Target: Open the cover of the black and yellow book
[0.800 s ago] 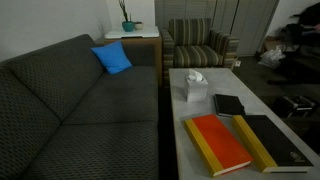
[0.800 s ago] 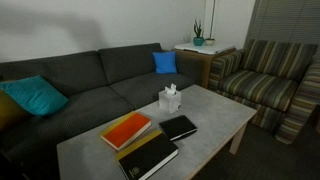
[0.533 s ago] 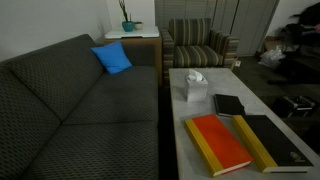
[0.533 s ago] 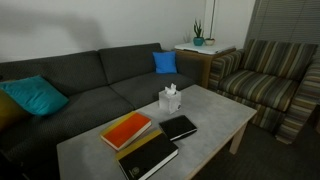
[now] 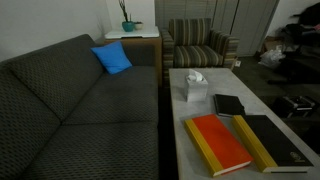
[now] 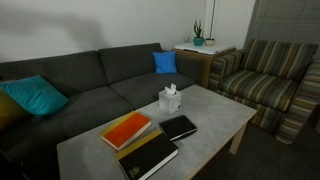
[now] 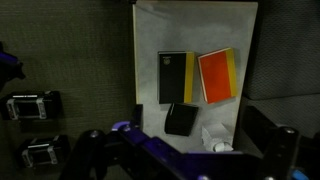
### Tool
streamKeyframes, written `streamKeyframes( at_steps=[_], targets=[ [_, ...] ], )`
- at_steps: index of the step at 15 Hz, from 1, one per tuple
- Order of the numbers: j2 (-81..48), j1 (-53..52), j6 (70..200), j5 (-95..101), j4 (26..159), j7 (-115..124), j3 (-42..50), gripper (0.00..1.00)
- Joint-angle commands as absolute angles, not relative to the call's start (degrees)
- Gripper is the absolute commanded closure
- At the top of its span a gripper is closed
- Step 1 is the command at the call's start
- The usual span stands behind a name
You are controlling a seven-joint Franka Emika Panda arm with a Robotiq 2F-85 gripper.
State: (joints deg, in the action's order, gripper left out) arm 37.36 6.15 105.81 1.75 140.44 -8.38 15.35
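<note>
The black and yellow book [image 5: 272, 142] lies closed on the pale table, black cover [image 5: 278, 140] up, yellow spine strip toward the orange-red book. It also shows in an exterior view [image 6: 150, 154] and in the wrist view [image 7: 174, 78]. My gripper [image 7: 198, 125] hangs high above the table and looks straight down. Its two dark fingers stand far apart at the bottom of the wrist view, with nothing between them. The gripper does not show clearly in either exterior view.
An orange-red book [image 5: 218, 143] lies beside the black and yellow one. A small black book [image 5: 229, 105] and a tissue box [image 5: 193, 87] sit further along the table [image 5: 260, 92]. A grey sofa [image 5: 80, 100] runs alongside, and a striped armchair [image 6: 268, 75] stands past the end.
</note>
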Motion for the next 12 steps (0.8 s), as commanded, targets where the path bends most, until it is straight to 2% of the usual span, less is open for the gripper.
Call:
streamKeyframes(
  at_steps=[1,6,12],
  targets=[
    [37.12,7.35,105.69,1.09,140.31,-9.00,14.40,0.00],
    [36.52,6.81,106.18,1.37,140.47,-9.32,13.78,0.00],
    [28.30,4.96,106.42,2.14,137.43,-17.62,14.98,0.00]
  ],
)
